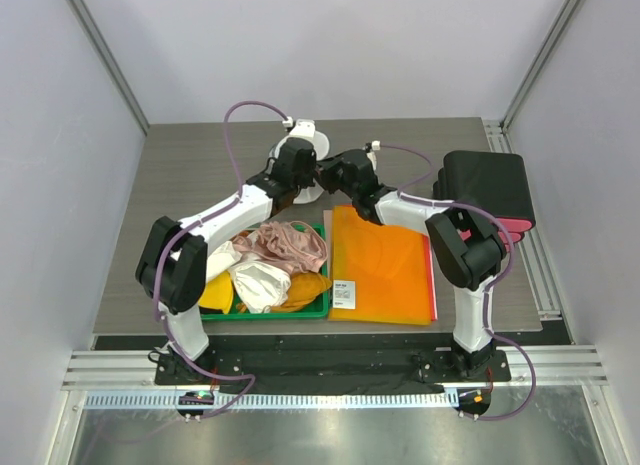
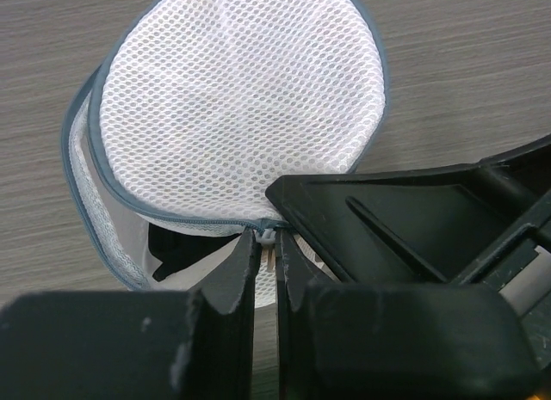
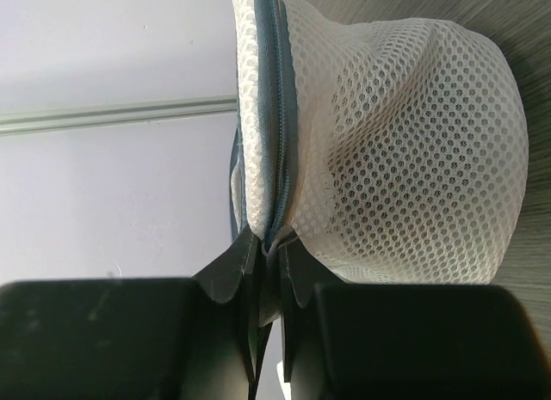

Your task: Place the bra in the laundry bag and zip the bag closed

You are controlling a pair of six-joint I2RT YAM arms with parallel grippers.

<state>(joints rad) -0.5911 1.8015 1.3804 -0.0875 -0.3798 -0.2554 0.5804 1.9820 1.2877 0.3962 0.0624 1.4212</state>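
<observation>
Beneath the laundry bag flap, a black sliver of bra

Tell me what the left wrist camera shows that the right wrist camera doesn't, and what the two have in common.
Only the left wrist view: the laundry bag from above with its round flap up, an unzipped gap with the black bra showing inside, and the left pincer shut on the zipper pull.

Only the right wrist view: the bag from the side, its zipper looking closed along that stretch, the right pincer pinching the rim seam, and the pale wall behind.

Both: the white mesh bag with its grey zipper, gripped at the rim.
</observation>
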